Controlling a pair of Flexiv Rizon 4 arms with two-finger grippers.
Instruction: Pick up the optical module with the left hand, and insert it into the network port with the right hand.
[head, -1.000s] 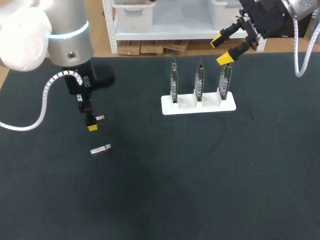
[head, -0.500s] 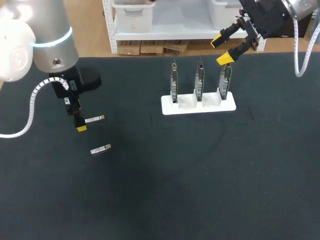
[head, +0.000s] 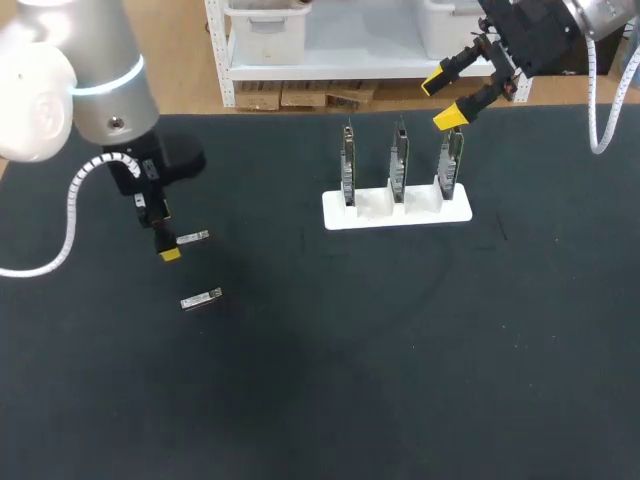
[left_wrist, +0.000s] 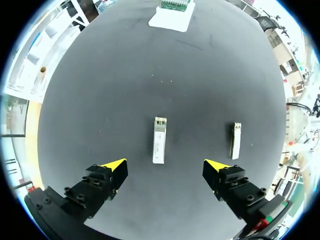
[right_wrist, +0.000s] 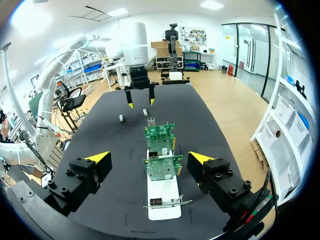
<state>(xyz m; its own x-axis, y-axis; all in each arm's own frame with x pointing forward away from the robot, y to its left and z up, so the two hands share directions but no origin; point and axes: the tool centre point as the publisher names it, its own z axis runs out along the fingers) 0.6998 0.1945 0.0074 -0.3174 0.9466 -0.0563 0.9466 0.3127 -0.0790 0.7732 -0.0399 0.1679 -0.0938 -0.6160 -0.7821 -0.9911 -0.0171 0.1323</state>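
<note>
Two small silver optical modules lie on the dark mat: one (head: 192, 238) (left_wrist: 159, 140) just ahead of my left gripper (head: 168, 250) (left_wrist: 165, 166), in line with the gap between its fingers, the other (head: 201, 298) (left_wrist: 235, 140) off to its side. The left gripper hovers over the mat, open and holding nothing. A white stand (head: 397, 212) (right_wrist: 164, 200) holds three upright green boards (head: 398, 158) (right_wrist: 162, 167) with network ports. My right gripper (head: 447, 97) (right_wrist: 149, 158) hangs open and empty above the stand's right end, with the boards below its fingers.
The mat (head: 400, 350) stretches wide in front of the stand and to its right. A shelf unit stands just past the table's far edge behind the stand. In the right wrist view my left gripper (right_wrist: 140, 102) shows beyond the boards.
My left gripper shifted left away from the nearer module, then eased slightly back right; more of that module shows now. The right arm and both modules kept still.
</note>
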